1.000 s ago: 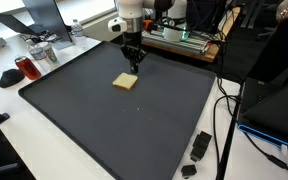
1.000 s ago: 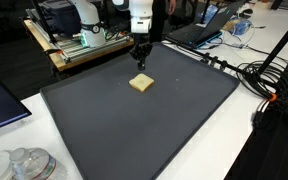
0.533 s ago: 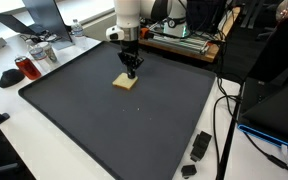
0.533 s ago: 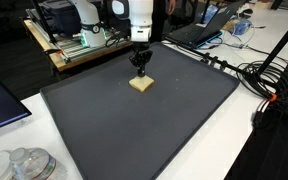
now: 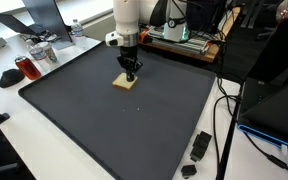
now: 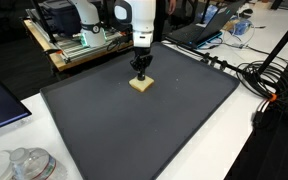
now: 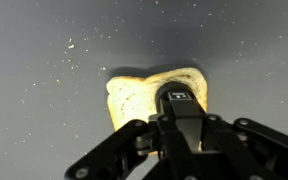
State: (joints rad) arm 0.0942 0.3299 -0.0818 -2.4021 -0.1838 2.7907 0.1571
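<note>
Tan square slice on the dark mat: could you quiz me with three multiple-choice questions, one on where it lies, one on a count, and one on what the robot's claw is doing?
1. Where does the tan square slice lie?
A. On the dark grey mat
B. On the white table
C. On a laptop

2. How many such slices are on the mat?
A. One
B. Two
C. Three

3. How do the jaws of the black gripper stand?
A. Wide open
B. Closed round a black tool
C. Clamped round a bottle

Answers:
1 A: both exterior views show it on the mat, right under the gripper.
2 A: only one slice shows anywhere on the mat.
3 B: the wrist view shows the fingers gripping a black tool on the slice.
</note>
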